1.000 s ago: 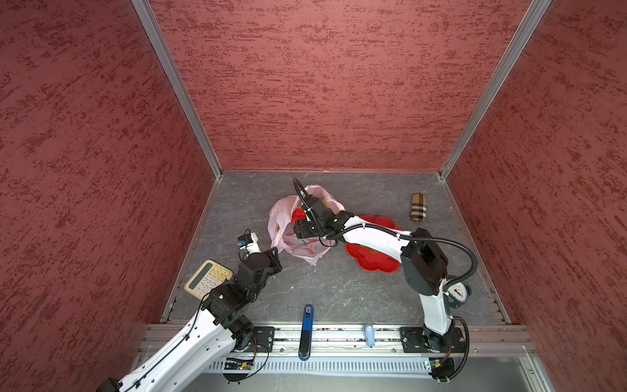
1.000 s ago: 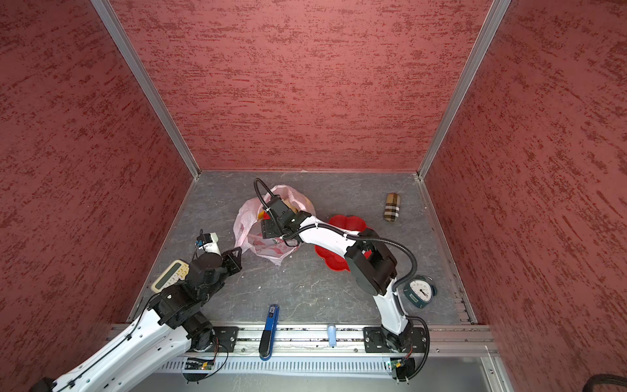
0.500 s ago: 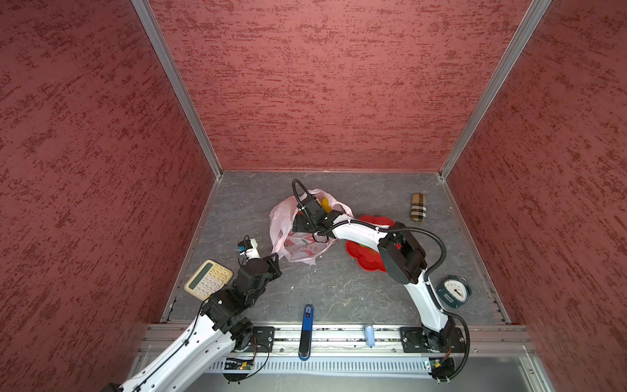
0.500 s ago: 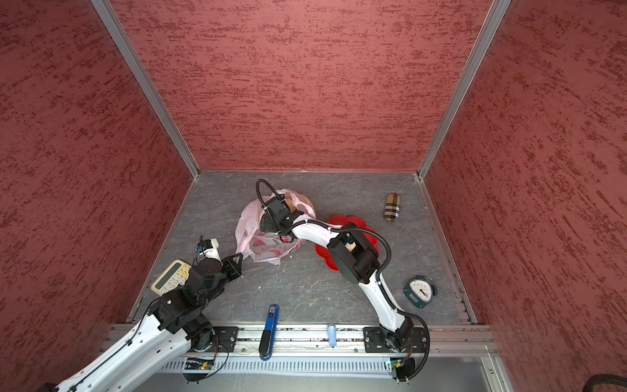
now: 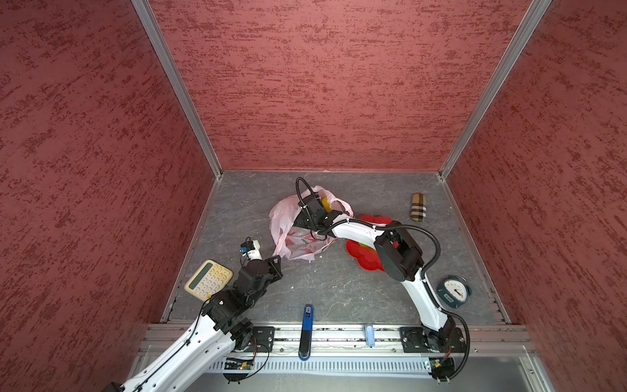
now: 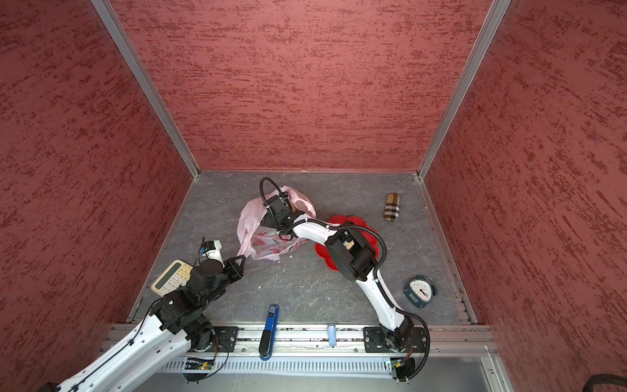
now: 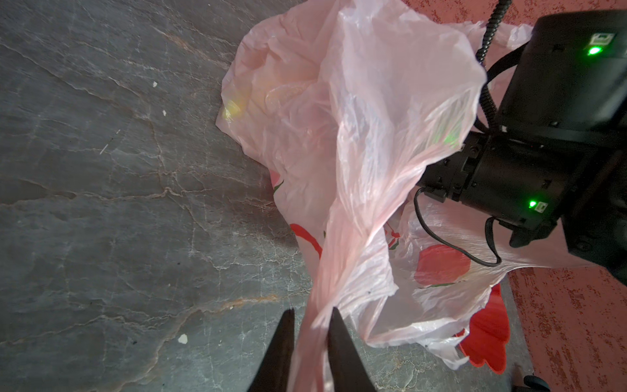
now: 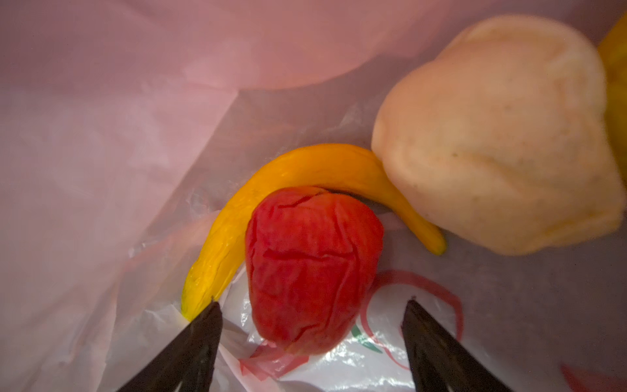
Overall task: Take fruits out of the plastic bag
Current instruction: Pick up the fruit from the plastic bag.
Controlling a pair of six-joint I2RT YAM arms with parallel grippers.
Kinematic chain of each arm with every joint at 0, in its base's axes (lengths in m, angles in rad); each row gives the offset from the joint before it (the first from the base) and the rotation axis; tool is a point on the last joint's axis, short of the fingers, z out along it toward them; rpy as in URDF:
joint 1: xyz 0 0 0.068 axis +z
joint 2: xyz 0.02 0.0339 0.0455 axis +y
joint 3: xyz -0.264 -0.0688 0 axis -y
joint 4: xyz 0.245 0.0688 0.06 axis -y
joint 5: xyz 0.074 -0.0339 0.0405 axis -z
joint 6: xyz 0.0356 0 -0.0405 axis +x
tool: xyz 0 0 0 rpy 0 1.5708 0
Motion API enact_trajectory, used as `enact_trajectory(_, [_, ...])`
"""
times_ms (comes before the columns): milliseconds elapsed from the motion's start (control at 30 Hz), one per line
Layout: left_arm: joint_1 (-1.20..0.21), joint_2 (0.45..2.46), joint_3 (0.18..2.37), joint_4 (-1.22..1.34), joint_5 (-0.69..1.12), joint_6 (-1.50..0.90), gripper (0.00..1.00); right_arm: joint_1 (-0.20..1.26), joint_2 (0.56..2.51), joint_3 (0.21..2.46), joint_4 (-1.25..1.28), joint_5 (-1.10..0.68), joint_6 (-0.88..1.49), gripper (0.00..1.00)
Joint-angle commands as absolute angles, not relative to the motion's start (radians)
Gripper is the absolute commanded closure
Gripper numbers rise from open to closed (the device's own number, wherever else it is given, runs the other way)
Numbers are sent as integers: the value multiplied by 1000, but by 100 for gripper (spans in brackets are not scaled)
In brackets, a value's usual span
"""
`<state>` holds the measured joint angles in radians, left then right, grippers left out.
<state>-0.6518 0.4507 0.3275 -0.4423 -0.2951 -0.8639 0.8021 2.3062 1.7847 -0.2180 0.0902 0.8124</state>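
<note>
While the left gripper point(image 7: 310, 339) pinches the plastic bag point(image 7: 339, 118) at lower centre, the right gripper point(image 8: 312, 301) sits inside it, fingers spread, flanking the red fruit point(image 8: 312, 264).

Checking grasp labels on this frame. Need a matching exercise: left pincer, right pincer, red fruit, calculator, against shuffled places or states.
1. left pincer
2. right pincer
3. red fruit
4. calculator

A. open, inside the plastic bag
B. on the grey floor, outside the bag
C. shut on a twisted strip of the bag
D. lying in the banana's inner curve

Pairs: 1-C, 2-A, 3-D, 4-B
</note>
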Motion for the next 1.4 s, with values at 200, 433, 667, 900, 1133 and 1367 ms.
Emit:
enact_trajectory(200, [-654, 440, 294, -395, -242, -872, 81, 783, 2360, 1813, -126, 51, 860, 17])
enact_trajectory(433, [-654, 427, 278, -383, -211, -872, 81, 773, 2398, 1848, -109, 28, 868, 21])
enact_trajectory(667, [-655, 414, 274, -400, -214, -875, 81, 766, 2408, 1850, -91, 18, 874, 33])
enact_trajectory(900, [-653, 429, 279, -387, -238, -879, 81, 766, 2354, 1800, -74, 2, 851, 49])
enact_trajectory(1133, [-622, 503, 312, -324, -261, -850, 81, 780, 2188, 1627, -35, -39, 812, 58])
enact_trajectory(1367, [-585, 581, 337, -251, -249, -831, 81, 812, 2000, 1485, -87, -112, 743, 59])
